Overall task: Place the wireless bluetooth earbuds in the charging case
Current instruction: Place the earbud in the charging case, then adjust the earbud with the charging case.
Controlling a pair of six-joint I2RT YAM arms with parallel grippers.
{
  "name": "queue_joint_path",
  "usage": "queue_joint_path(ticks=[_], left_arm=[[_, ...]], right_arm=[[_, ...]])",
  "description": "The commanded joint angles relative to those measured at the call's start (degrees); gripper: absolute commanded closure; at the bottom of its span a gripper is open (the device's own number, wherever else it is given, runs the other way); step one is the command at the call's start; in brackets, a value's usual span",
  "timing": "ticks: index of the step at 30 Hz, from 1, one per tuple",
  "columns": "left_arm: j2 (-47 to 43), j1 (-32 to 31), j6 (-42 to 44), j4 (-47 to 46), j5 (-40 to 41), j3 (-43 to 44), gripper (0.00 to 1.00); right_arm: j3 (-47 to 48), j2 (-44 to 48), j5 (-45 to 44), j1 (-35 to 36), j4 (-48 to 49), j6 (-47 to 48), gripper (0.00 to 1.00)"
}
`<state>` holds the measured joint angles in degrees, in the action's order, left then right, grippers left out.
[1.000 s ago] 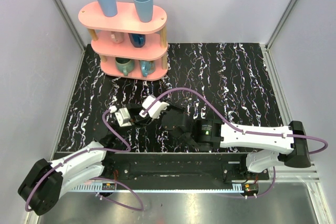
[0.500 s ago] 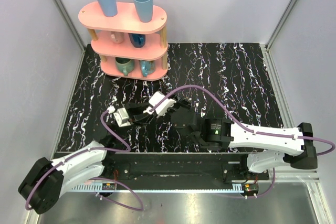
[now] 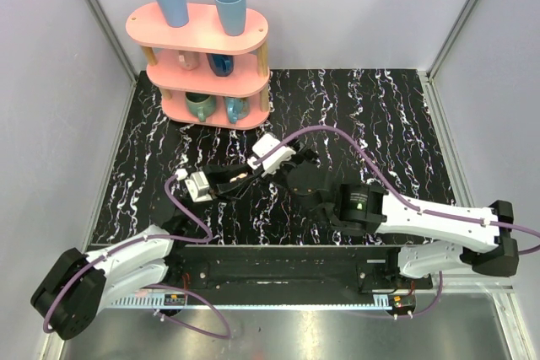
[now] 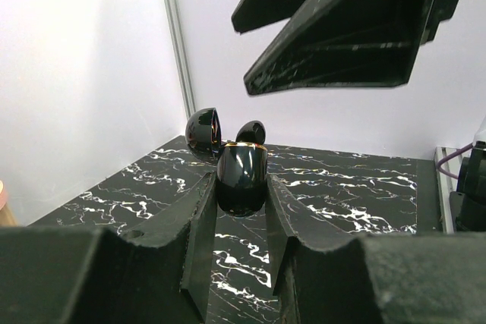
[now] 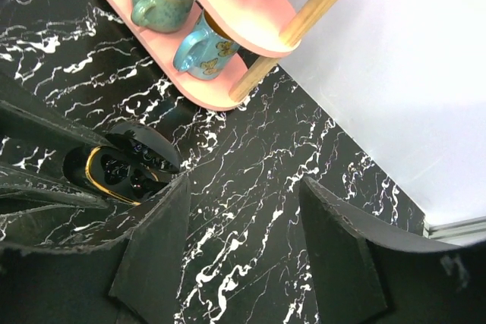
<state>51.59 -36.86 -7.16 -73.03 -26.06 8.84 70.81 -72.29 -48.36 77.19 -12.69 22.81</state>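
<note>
The case [image 4: 241, 176] is sitting upright above the table [image 3: 380, 124], left of centre and toward the near edge. My left gripper [image 4: 240, 195] is clamping it, one finger pressing each side of its glossy black body. Its lid [image 4: 203, 127] is standing open behind a thin gold rim. From my right wrist I am seeing dark, shiny wells inside that rim, but I cannot tell whether buds are lying in them. My right gripper [image 5: 244, 195] is hanging just beside the case, on the far right of it, touching nothing. A second ago it was crowding right over the case with its fingers much closer together. Now it is pulling back to the right and its fingers are spreading wide, while my left gripper is holding about where it was. The pink shelf [image 3: 202, 40] of mugs [image 5: 199, 47] is standing well apart at the back left.
</note>
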Motion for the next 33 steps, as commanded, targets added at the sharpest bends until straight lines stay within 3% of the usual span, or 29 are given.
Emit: queue_joint_path(ticks=[1, 4, 9, 11, 12, 14, 15, 16, 22, 33], left_arm=[[0.35, -0.23, -0.05, -7.21, 0.31, 0.39, 1.0], [0.61, -0.23, -0.14, -7.91, 0.49, 0.3, 1.0], [-0.52, -0.23, -0.14, -7.74, 0.49, -0.05, 1.0], [-1.05, -0.23, -0.05, -7.13, 0.66, -0.05, 1.0], [-1.67, -0.23, 0.21, -6.77, 0.66, -0.05, 1.0], [-2.28, -0.23, 0.39, -5.55, 0.66, 0.21, 1.0], [-2.81, -0.23, 0.74, -5.1, 0.58, 0.12, 1.0], [-2.99, -0.23, 0.83, -4.84, 0.58, 0.21, 1.0], [-3.69, -0.23, 0.92, -4.05, 0.58, 0.04, 1.0], [-3.34, -0.23, 1.01, -3.6, 0.58, 0.3, 1.0]], right_arm=[[1.09, 3.65, 0.98, -0.46, 3.28, -1.97, 0.33], [0.91, 4.17, -0.59, -0.72, 3.63, -3.2, 0.33], [0.65, 4.18, -1.04, -4.49, 0.48, -8.47, 0.44], [2.05, 4.0, 0.45, -6.16, -4.07, -14.87, 0.57], [2.4, 4.17, 2.98, -7.3, -5.49, -17.16, 0.7], [2.58, 4.53, 5.8, -9.94, -8.39, -22.44, 0.77], [2.58, 4.88, 8.86, -10.47, -8.93, -24.37, 0.87], [2.41, 5.05, 9.94, -11.09, -9.28, -26.56, 0.9], [2.23, 4.62, 19.78, -11.36, -9.46, -29.14, 0.97], [1.53, 5.06, 30.07, -11.36, -7.26, -30.37, 0.98]])
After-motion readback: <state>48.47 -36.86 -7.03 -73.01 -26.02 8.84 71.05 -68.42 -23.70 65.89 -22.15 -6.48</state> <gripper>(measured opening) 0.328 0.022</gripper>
